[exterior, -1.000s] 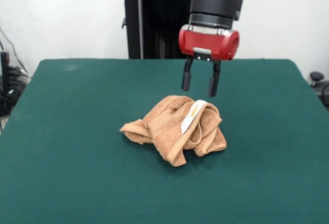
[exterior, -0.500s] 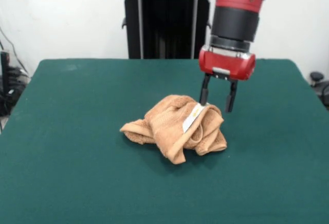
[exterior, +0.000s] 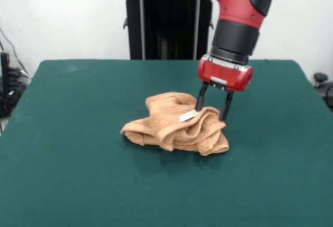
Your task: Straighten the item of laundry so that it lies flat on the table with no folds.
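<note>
The item of laundry [exterior: 171, 125] is a light-brown terry towel, bunched in a crumpled heap near the middle of the dark green table [exterior: 73, 143]. Its white label [exterior: 187, 116] shows on the upper right part of the heap. My gripper [exterior: 212, 109] is tilted and down at the heap's right upper edge. It is open. One finger [exterior: 200, 101] touches the cloth beside the label, and the other stands just past the towel's right side. A fold of towel lies between them.
Green cloth stretches wide on every side of the towel. Cables and dark gear [exterior: 6, 84] sit off the table's left edge, and a small dark object [exterior: 323, 84] sits off its right edge.
The gripper has swung right, then dropped and tilted into the towel's right edge. The heap now sits lower and flatter, and the label has shifted slightly left and lies flatter.
</note>
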{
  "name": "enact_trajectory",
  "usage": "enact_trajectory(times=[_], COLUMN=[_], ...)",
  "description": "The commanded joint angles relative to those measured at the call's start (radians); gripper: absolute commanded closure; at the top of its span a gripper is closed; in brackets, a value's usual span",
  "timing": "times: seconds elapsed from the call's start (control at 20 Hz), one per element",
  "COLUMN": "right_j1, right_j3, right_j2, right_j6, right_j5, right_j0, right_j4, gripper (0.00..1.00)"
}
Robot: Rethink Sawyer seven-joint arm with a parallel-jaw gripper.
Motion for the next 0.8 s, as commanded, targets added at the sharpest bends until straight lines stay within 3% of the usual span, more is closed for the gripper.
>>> enact_trajectory(times=[0.05,0.45,0.8], right_j1=[0.038,0.029,0.087], right_j3=[-0.068,-0.073,-0.099], right_j2=[-0.119,-0.165,-0.224], right_j6=[0.155,0.136,0.104], right_j5=[-0.043,0.021,0.158], right_j0=[0.074,0.109,0.176], right_j4=[0.18,0.202,0.278], gripper=[0.0,0.0,0.0])
